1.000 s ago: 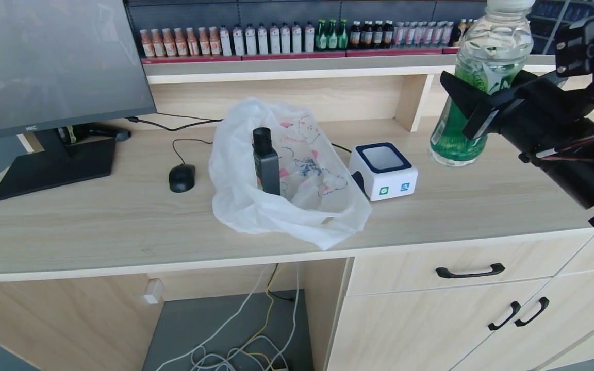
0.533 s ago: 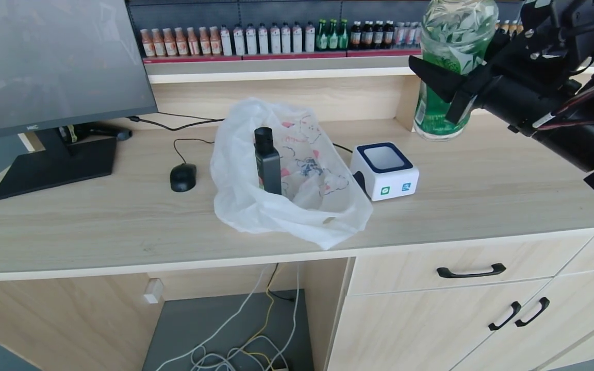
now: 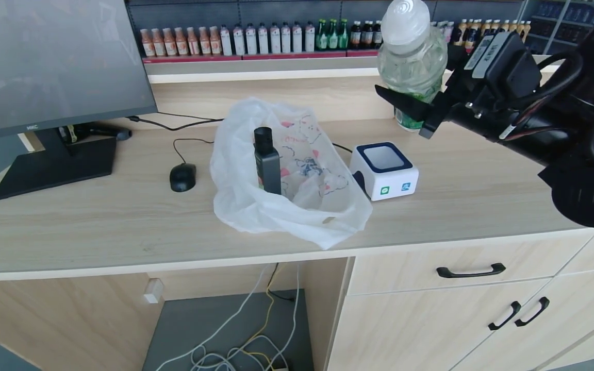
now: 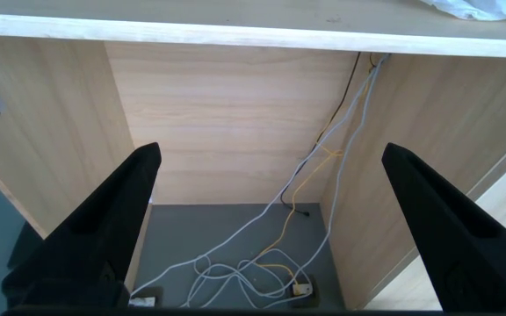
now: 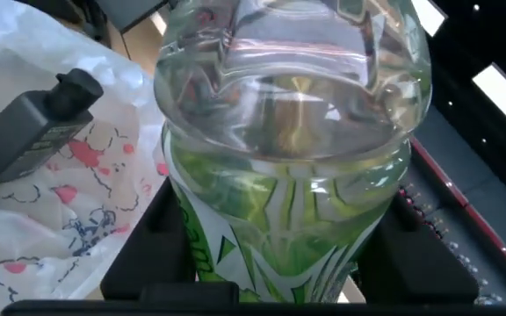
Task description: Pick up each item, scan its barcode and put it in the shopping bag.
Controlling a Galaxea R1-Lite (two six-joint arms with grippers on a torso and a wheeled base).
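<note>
My right gripper is shut on a clear water bottle with a green label and white cap, held in the air above the counter, behind and right of the white barcode scanner. The bottle is tilted, its cap toward the head camera. The white shopping bag lies open at mid-counter with a dark bottle standing in it; the bag and dark bottle sit to the left of the held bottle. My left gripper is open in front of the counter edge, over the floor cables.
A monitor stands at the counter's left, with a black mouse beside it. A raised wooden ledge runs behind the bag, backed by a shelf of bottles. Drawers sit below the counter at right.
The right arm has carried the water bottle leftward from the counter's right side toward the scanner, tipping it so its cap faces the head camera. The bag and scanner stay put.
</note>
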